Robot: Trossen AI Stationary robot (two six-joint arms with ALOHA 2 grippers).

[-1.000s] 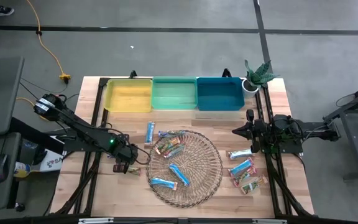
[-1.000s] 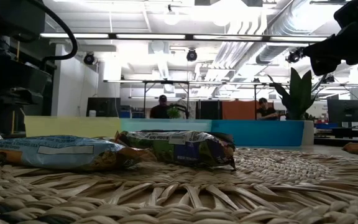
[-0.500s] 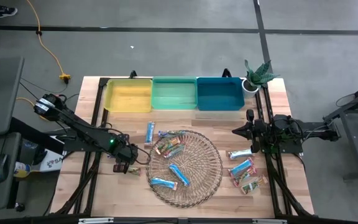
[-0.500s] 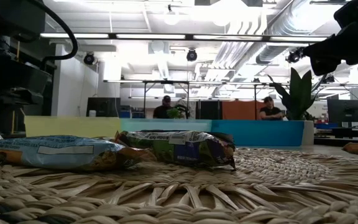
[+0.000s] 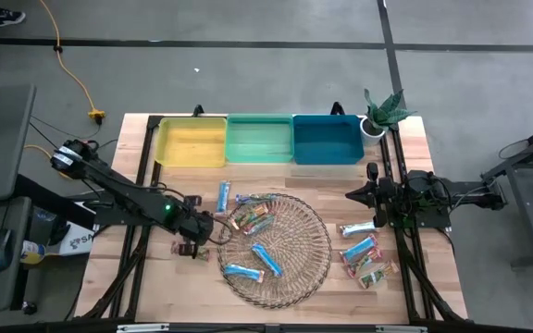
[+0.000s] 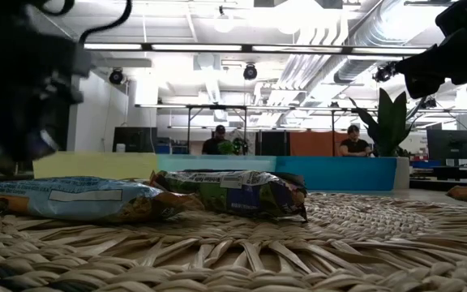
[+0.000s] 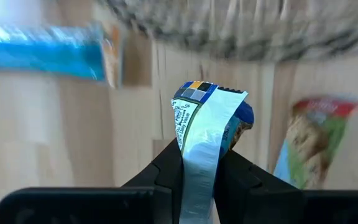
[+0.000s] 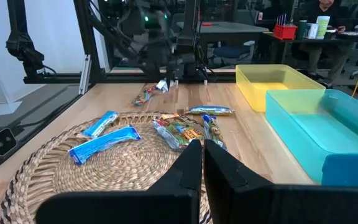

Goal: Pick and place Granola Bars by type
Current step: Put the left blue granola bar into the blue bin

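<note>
My left gripper (image 5: 205, 229) stands just left of the round wicker tray (image 5: 315, 242), shut on a silvery-blue granola bar (image 7: 205, 134). It also shows far off in the right wrist view (image 8: 166, 82). A red-green bar (image 7: 308, 144) lies on the table beside it. Several bars lie flat on the tray, blue ones (image 5: 266, 261) and multicoloured ones (image 5: 253, 218). More bars (image 5: 361, 250) lie right of the tray. My right gripper (image 5: 368, 194) waits at the table's right, shut and empty (image 8: 202, 149). My left gripper pinches the silvery-blue bar between its two fingers (image 7: 169, 165). The bar's crimped end (image 7: 199, 94) sticks out past the fingertips. The fingers come at it from above, slanting, and the bar is clear of the table.
A yellow bin (image 5: 192, 143), a green bin (image 5: 259, 139) and a blue bin (image 5: 327, 139) stand in a row at the far edge. A potted plant (image 5: 382, 111) stands at the far right corner. One bar lies just off the tray at its far left, and another on the tray's far rim.
My left gripper has gone up and toward the table's right, closer to the tray's left rim, carrying the silvery-blue bar. The red-green bar has stayed on the table where the gripper was.
</note>
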